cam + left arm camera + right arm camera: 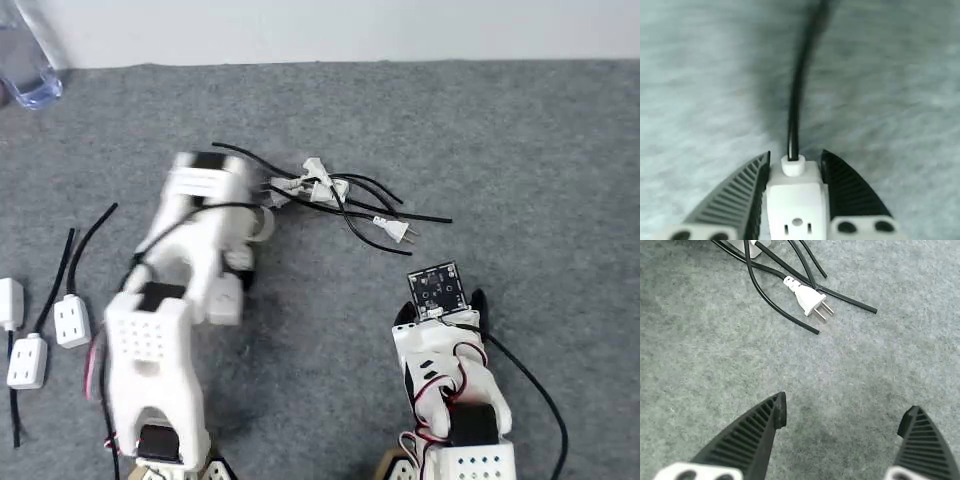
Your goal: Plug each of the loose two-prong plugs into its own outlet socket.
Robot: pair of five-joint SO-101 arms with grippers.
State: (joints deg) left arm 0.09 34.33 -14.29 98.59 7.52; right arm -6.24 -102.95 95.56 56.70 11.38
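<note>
My left gripper (794, 156) is shut on a white outlet socket, whose black cord (796, 100) runs away over the grey carpet. In the high view this gripper (266, 206) sits at the near-left end of a tangle of white plugs (318, 184) and black cords. At the tangle's right end lies a loose two-prong plug (393, 231) (807, 297), prongs pointing right. My right gripper (846, 407) (440, 302) hangs open a short way in front of that plug, with nothing between its fingers. Three white outlet sockets (72, 320) (27, 360) (8, 300) lie at the far left.
A clear plastic object (30, 75) stands in the back left corner. Thin black cords (90, 235) trail from the sockets toward the left arm. Bare grey carpet (540, 150) stretches to the right and back.
</note>
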